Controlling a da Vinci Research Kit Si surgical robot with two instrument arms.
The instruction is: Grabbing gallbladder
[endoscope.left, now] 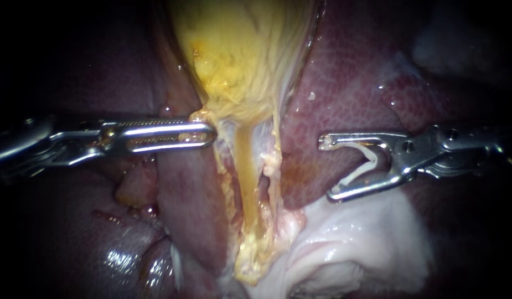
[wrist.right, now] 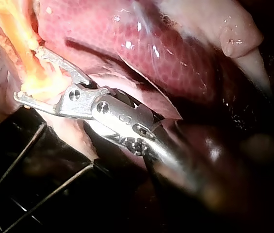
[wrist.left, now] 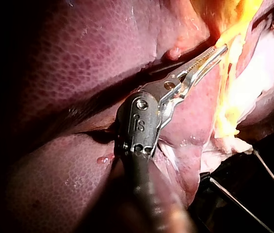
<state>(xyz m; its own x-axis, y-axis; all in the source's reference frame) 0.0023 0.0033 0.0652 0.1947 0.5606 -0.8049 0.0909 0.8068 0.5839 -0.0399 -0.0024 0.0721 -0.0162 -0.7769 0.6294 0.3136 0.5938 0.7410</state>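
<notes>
The liver [endoscope.left: 344, 94] fills the field. The gallbladder [endoscope.left: 239, 50] lies in its middle cleft, yellow, narrowing towards the liver's lower edge into a thin tube [endoscope.left: 246, 166]. Pale tissue [endoscope.left: 366, 238] lies off that edge.

The left instrument [endoscope.left: 210, 133] reaches the gallbladder's neck. Its jaws look clenched on the yellow edge there, by the tips only. The right instrument [endoscope.left: 326, 168] hangs over the liver beside the tube, apart from it, its jaws spread wide around a white clip [endoscope.left: 371, 159] seated against both.

So small a bite may slip under traction. A hard pull could tear the thin wall and spill its contents. The right instrument's bare tips could score the liver if they dip.
</notes>
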